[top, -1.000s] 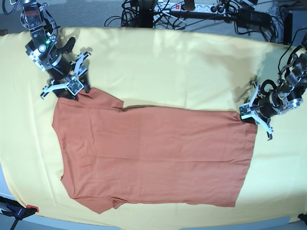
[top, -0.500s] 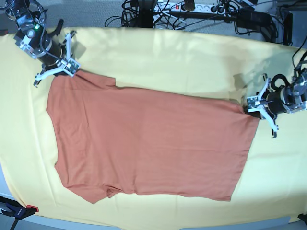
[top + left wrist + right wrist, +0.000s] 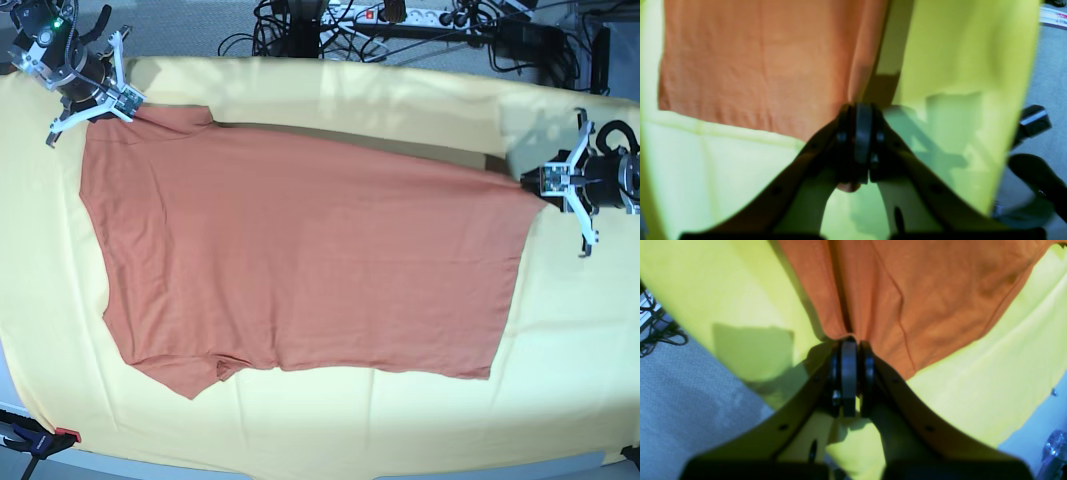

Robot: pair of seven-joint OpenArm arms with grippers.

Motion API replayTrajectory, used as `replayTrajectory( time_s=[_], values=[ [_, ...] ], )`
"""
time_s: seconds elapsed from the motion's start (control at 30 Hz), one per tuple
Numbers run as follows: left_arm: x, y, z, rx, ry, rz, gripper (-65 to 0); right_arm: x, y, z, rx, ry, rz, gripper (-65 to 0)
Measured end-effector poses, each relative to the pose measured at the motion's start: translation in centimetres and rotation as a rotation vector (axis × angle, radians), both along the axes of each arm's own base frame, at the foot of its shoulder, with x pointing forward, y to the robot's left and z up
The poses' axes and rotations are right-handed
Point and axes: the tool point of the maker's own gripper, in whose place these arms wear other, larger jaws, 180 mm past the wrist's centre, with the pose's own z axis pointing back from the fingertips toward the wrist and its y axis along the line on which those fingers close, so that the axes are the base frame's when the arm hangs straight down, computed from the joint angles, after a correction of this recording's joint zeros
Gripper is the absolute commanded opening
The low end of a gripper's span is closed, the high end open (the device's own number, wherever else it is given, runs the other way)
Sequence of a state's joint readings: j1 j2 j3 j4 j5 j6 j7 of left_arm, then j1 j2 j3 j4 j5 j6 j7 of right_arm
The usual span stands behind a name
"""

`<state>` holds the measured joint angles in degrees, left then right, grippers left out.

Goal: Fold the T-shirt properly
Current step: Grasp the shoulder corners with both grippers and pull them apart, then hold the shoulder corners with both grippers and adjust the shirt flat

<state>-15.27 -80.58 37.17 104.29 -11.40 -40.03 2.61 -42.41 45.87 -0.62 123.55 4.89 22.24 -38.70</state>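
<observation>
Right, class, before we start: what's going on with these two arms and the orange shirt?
A two-armed robot is working on a rust-orange T-shirt spread on a pale yellow cloth. The right gripper is shut on one far corner of the shirt, and the left gripper is shut on the opposite far corner. The far edge is lifted and pulled taut between them, casting a shadow on the cloth, while the near part lies flat. No fold has been made yet.
</observation>
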Motion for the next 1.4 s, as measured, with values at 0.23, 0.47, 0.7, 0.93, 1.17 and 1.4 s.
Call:
replayTrajectory(
  time_s=[0.23, 0.47, 0.7, 0.93, 1.17, 1.4],
  values=[
    [-5.1, 0.0, -1.9, 0.090, 0.125, -0.058, -65.0, -2.2, 1.3, 1.6, 0.009, 0.018, 0.025, -65.0],
    [-6.8, 0.5, -1.7, 0.146, 0.177, -0.050, -65.0, -3.1, 0.1, 1.9, -0.029, 0.034, 0.006, -65.0],
    [-6.9, 0.1, -1.6, 0.159, 0.156, -0.088, -65.0, -2.5, 1.4, 2.3, 0.040, -0.009, 0.039, -65.0],
    [-6.2, -1.5, -2.7, 0.127, 0.125, -0.108, -65.0, 0.3, 2.7, 3.5, 0.117, -0.114, 0.077, -65.0],
    [-3.1, -2.9, -4.1, 0.110, -0.026, -0.069, -65.0, 4.0, 0.2, 2.5, 0.122, -0.169, 0.015, -65.0],
    [-0.5, -3.1, -4.7, 0.119, -0.152, -0.030, -65.0, 6.9, -0.7, 2.3, 0.193, -0.170, -0.020, -65.0]
  ],
)
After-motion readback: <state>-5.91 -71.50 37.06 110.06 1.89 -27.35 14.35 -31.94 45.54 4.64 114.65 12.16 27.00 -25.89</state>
